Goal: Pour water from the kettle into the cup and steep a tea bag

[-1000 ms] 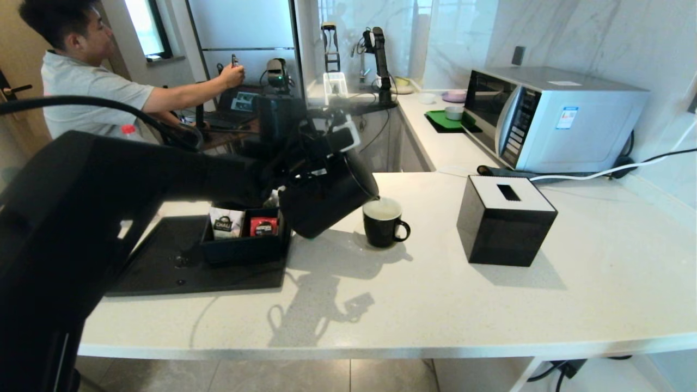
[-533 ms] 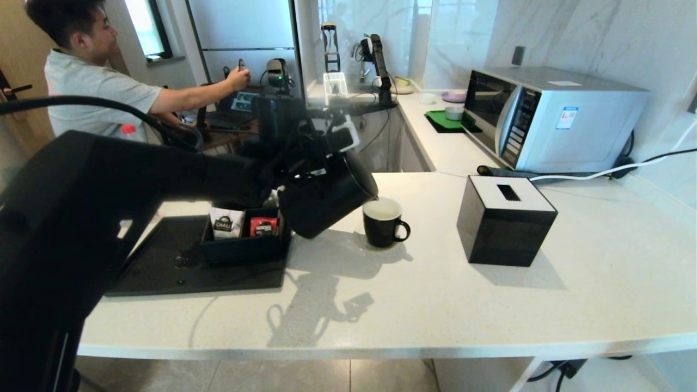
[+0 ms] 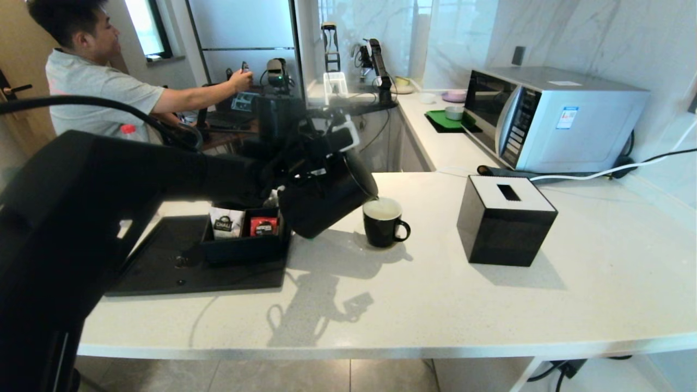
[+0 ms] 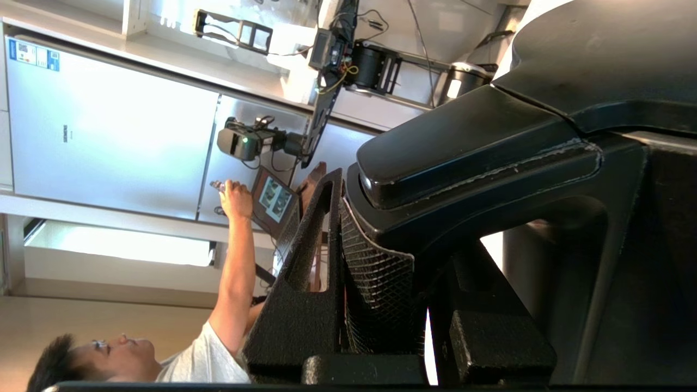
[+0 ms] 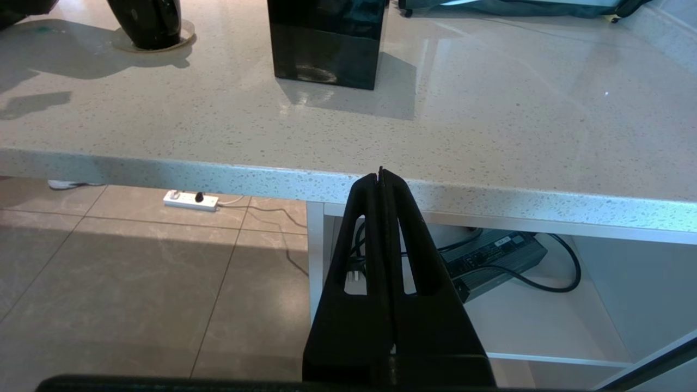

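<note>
One surface (image 3: 435, 305) carries everything here. Largest on it, the kettle (image 3: 321, 201) hangs tilted in the left claw (image 4: 348, 256), clenched on its handle; its spout has stayed where it was a second ago, and pouring looks still under way. Beside it, the cup (image 3: 384, 222) stands filled near the brim. The right claw (image 5: 382, 179) waits pinched together, below the surface edge.

The matte black kettle (image 3: 324, 196) is held tilted above the counter (image 3: 435, 305), its spout lowered just over the rim of the cup (image 3: 384, 222). The small black, white-lined cup stands upright, its handle turned away from the kettle.
</note>
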Tool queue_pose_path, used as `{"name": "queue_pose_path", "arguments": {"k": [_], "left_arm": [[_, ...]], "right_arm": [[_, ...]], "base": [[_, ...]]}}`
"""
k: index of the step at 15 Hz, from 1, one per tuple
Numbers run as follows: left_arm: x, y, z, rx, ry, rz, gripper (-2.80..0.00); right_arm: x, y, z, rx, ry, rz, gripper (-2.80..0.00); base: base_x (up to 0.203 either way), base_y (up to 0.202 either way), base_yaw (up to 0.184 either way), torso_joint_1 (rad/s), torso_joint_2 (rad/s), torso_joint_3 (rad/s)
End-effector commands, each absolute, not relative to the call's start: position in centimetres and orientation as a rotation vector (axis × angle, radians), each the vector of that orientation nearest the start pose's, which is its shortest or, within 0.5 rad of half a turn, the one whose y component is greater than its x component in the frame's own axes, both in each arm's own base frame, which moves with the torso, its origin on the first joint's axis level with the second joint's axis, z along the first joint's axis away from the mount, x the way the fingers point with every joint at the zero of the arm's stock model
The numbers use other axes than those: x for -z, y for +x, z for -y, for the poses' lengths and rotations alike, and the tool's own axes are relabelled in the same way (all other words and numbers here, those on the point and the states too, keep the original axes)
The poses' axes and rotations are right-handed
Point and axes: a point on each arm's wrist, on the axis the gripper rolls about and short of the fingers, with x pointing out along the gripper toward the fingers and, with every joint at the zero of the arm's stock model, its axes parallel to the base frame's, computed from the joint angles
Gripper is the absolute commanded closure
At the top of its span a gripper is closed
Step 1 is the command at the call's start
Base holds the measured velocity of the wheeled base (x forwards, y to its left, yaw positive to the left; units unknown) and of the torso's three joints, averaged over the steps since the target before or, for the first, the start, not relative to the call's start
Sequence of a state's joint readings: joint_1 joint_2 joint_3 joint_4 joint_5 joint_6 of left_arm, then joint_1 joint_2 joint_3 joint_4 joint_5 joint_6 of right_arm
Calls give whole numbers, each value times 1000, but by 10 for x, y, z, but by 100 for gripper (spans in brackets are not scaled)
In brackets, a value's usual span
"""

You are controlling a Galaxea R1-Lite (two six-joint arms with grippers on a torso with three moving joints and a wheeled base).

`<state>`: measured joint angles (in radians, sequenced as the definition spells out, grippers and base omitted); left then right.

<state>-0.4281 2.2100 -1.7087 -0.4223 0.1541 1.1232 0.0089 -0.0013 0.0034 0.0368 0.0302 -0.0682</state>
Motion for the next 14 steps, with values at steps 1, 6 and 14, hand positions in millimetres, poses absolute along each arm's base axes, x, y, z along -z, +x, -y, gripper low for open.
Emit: {"name": "queue_pose_path", "arguments": {"k": [1,6,14], "left_arm": [[-216,429,192,285,1142,91,0],[-217,428,192,282,1136,95,0],[-219,429,188,250,1009,111,0]], "right_arm": [[-75,-24,0,-41,-69,-28,0],[-75,-24,0,-41,-69,-28,0],[-75,-24,0,-41,-69,-28,0]], "base": [[0,0,0,0,0,0],[0,0,0,0,0,0],[0,0,0,0,0,0]]}}
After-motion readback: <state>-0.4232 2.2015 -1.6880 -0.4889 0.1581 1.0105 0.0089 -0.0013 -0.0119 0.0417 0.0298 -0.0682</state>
